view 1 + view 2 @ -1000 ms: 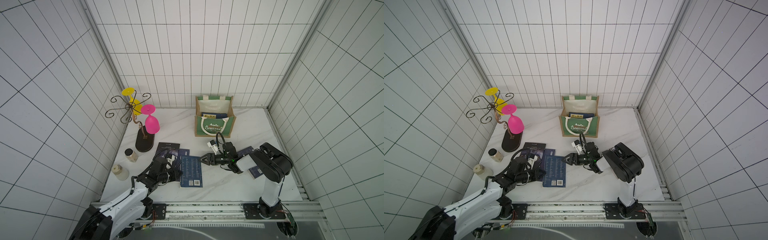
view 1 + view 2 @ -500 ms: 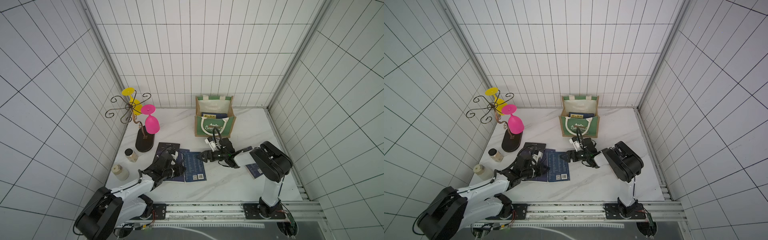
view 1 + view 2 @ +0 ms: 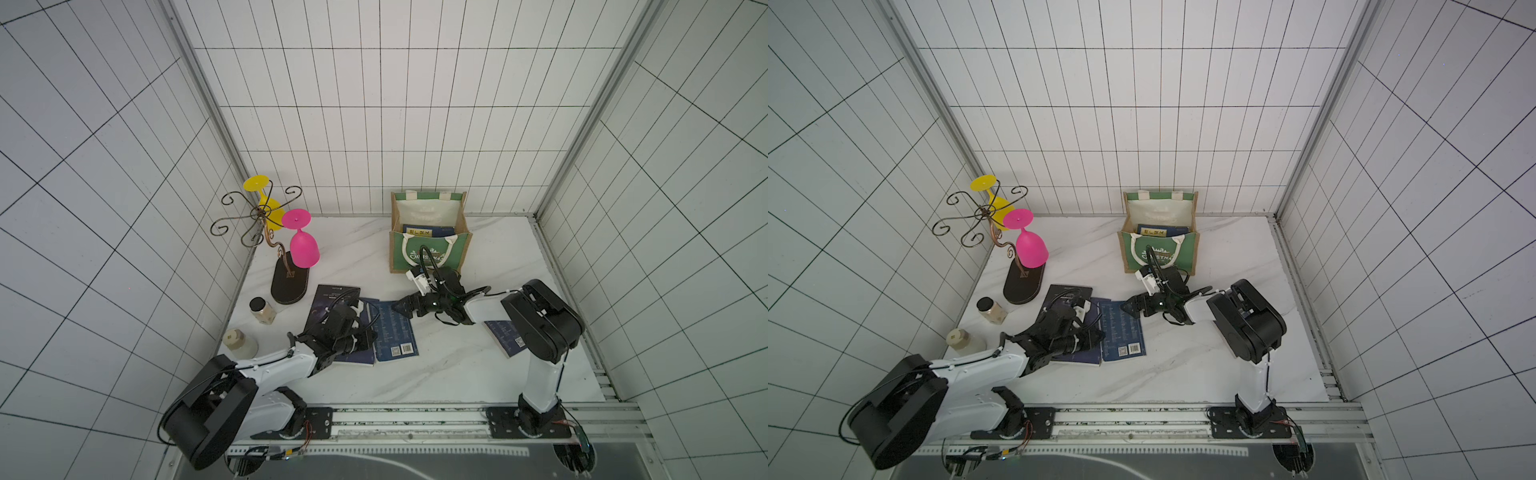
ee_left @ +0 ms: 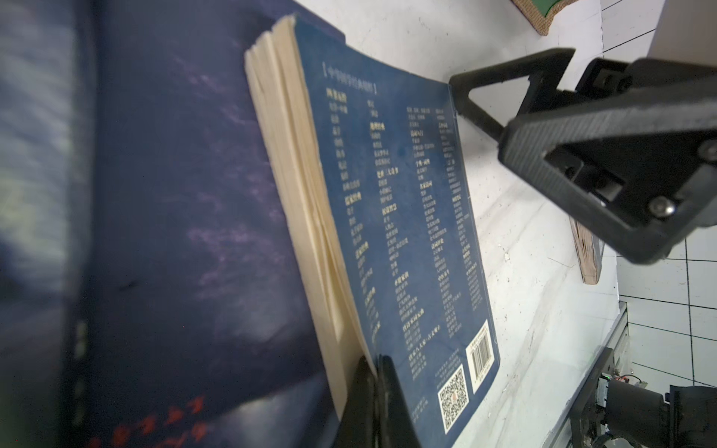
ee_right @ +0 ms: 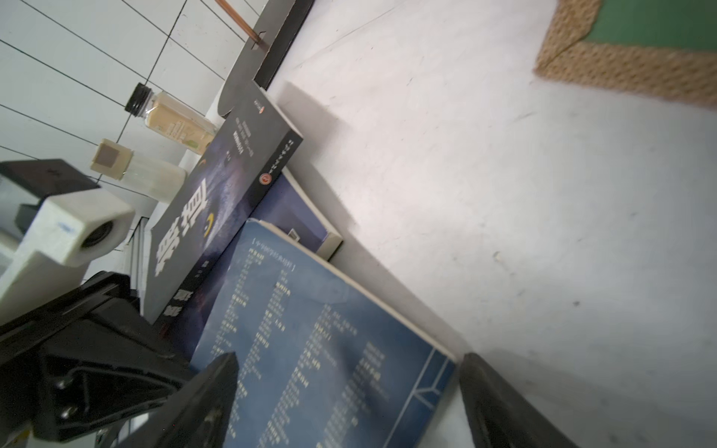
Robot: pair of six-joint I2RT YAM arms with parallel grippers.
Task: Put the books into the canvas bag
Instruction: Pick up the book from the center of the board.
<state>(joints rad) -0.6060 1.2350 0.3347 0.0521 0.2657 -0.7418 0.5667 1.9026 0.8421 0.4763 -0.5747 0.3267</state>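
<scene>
White tiled walls, glossy white marble-look tabletop.

Canvas bag: boxy woven tan jute, green front panel, white rope handles, white lining. It stands upright at far centre, mouth open. The "CHRISTMAS" print is partly hidden by a cable. Inside it is a navy book with yellow label, writing too small to read.

Loose books lie flat, near left of centre, overlapping:
- black book with big white Chinese characters and a red round logo on the spine
- blue paperback, back cover up, with columns of Chinese text, a QR code and a barcode, cream page edges fanned
- navy book partly under both

Another navy book is near right, partly under the right arm.

Left gripper: jaws closed at the blue paperback's page edge; can't tell if the cover is pinched. Right gripper: jaws wide apart, straddling the paperback's far spine corner.

Wire glass rack with oval dark base, far left, holding a pink glass and a yellow glass. Two small jars along the left wall.
</scene>
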